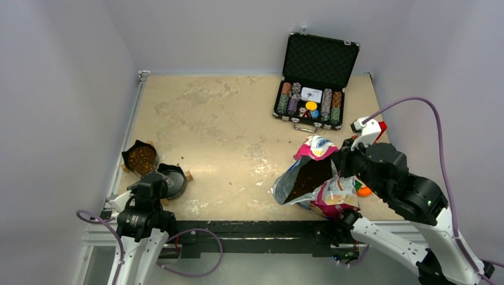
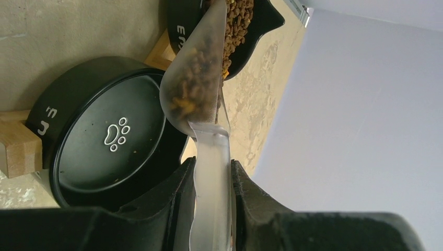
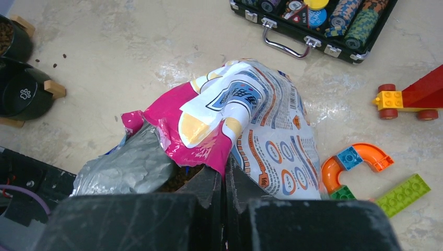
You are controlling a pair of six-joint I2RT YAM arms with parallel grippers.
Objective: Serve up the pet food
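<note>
Beige mottled tabletop (image 1: pixel 226 119), my arms at its near edge. My left claw (image 2: pixel 213 168), low over two black round bowls, clamps one translucent plastic scoop (image 2: pixel 201 104) loaded with dark-brown kibble pellets (image 2: pixel 197 65). One bowl (image 2: pixel 104 136) shows a white paw print and the other (image 2: pixel 264 21) is filled. My right claw (image 3: pixel 223 178), angled downward, pinches one pink-and-white foil bag (image 3: pixel 261 120) with kibble inside.

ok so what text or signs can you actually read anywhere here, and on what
White paw-print sign: inside floor of the empty black bowl.
White letters on that bowl's outer wall: cut off, not readable.
"E" plus partial letters: outer wall of the kibble-filled bowl; the rest is hidden.
Print on the food bag: too small to read.
Card in the poker chip case: blurred.
No print on the scoop.
</note>
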